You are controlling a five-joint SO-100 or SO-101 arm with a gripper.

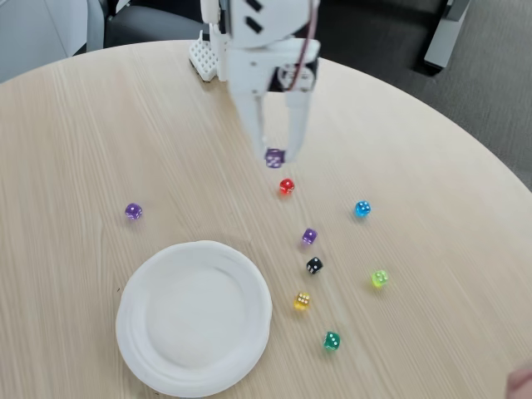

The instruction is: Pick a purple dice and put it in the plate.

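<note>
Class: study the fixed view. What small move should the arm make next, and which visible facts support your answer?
Probably carry the purple die toward the plate. The pincer appears to have the die between its fingertips, and the plate, nearer the camera and left, has no die in it.

The round tabletop point(100, 125) is pale wood-grain laminate, smooth with a low sheen and fine straight streaks. The round white paper plate point(194, 317) looks matt and slightly fibrous, its rim softly pressed. The small translucent purple plastic die point(274, 158) between the fingers is glossy and glassy, as are the other clear coloured dice; the black die point(314, 265) looks opaque and shiny. The white gripper point(277, 155) is matt moulded plastic.
</note>
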